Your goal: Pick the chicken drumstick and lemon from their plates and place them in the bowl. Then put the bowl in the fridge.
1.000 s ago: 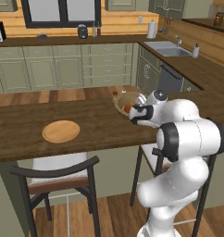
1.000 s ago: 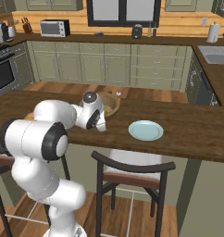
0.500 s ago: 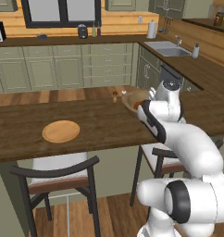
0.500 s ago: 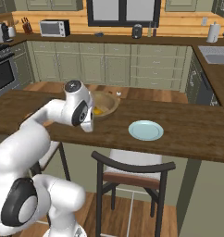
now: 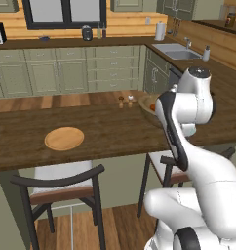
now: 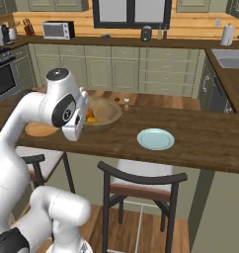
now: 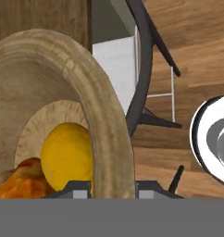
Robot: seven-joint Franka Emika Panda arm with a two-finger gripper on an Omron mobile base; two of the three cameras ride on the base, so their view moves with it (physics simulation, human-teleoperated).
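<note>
In the hand view my gripper (image 7: 111, 186) is shut on the thick rim of the tan wooden bowl (image 7: 102, 120). The yellow lemon (image 7: 67, 155) and the orange-brown chicken drumstick (image 7: 19, 180) lie inside it. From the right base view the bowl (image 6: 107, 114) is at the counter beside my forearm, with the lemon (image 6: 92, 118) showing in it. My arm hides most of the bowl (image 5: 149, 104) in the left base view. The flat wooden plate (image 5: 64, 138) and the teal plate (image 6: 156, 139) lie bare on the counter. The fridge is out of view.
Two small shakers (image 5: 125, 101) stand on the dark wood counter (image 5: 100, 129) just behind the bowl. Dark-framed stools (image 6: 141, 180) with white seats stand under the counter's near edge. A sink (image 5: 181, 53) is set in the far right worktop.
My arm has reared up from a low folded pose, still gripping the bowl. The bowl has shifted a little toward the counter's near edge. The plates have stayed put.
</note>
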